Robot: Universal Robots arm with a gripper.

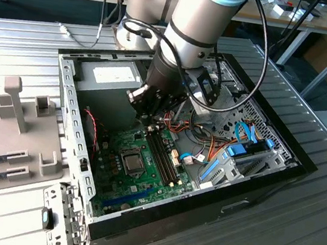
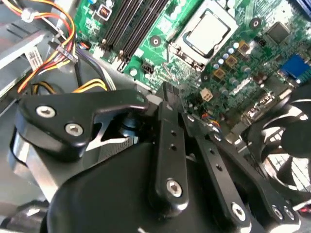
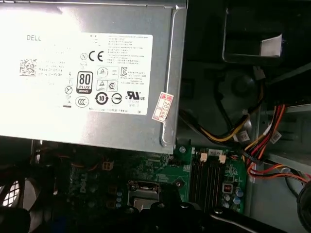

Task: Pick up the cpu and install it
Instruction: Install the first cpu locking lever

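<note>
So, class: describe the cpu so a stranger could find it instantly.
Start at the open computer case and find the green motherboard on its floor. The cpu is the flat silver-grey square there, beside the long black memory slots; nothing else on the board is plain bare metal.

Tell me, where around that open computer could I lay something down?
The ribbed metal table lies bare along the case's front edge and toward the exterior view's right. Inside it is crowded: the arm's tool hangs over the green board, beside the chip and memory slots, with tangled cables next to them. Grey holders fill the exterior view's left.
</note>
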